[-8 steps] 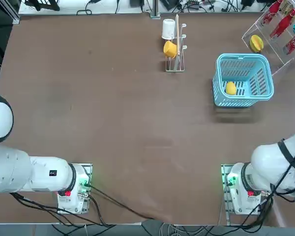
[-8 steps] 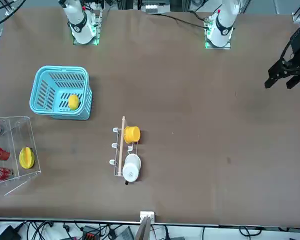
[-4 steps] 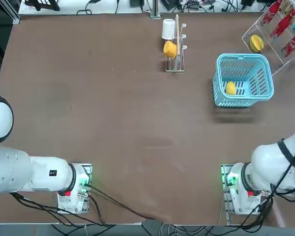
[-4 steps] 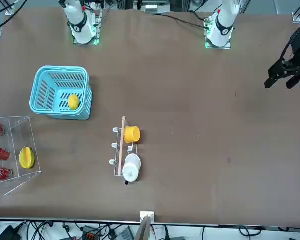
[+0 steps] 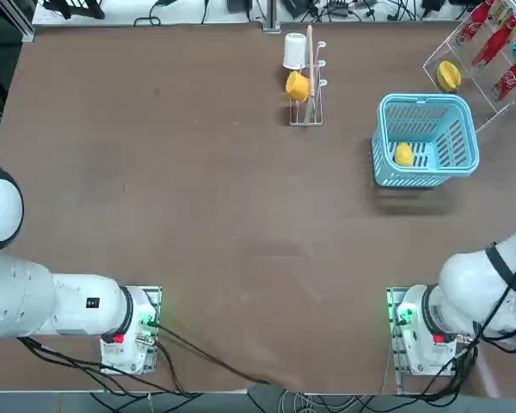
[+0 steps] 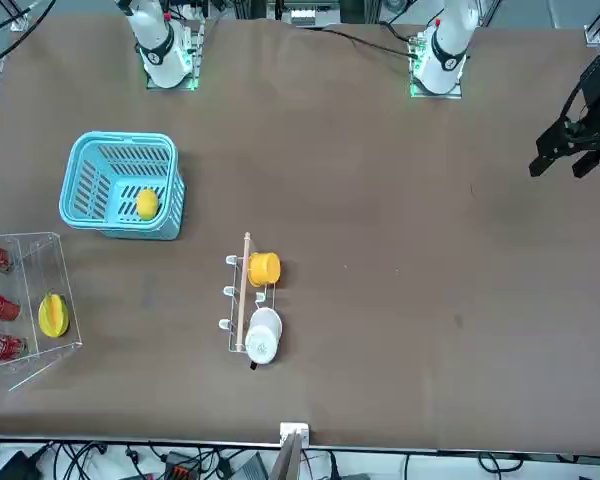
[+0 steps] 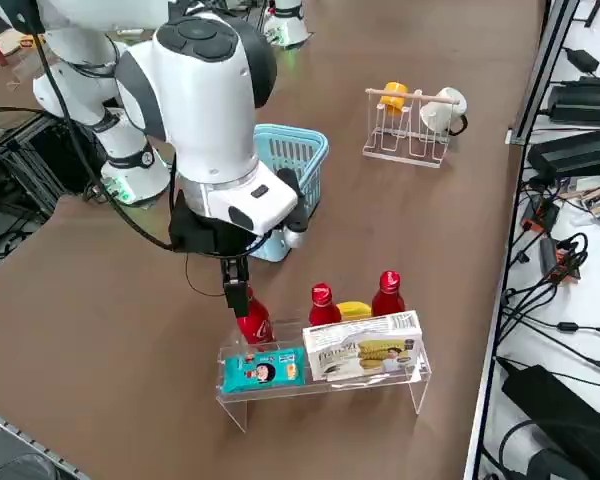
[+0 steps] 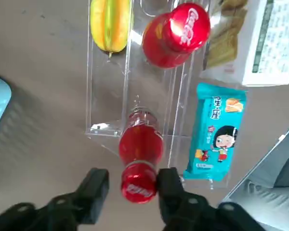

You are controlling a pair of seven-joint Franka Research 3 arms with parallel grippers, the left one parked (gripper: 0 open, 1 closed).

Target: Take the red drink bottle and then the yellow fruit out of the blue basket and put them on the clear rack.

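The right gripper is at the clear rack's edge nearest the robot, its jaws open wider than the red drink bottle's cap. The bottle leans on that edge, cap between the 2 fingers: a gap by 1, right beside the other. I can't tell if they touch. The yellow fruit sits in the blue basket, near its left corner on the robot's side.
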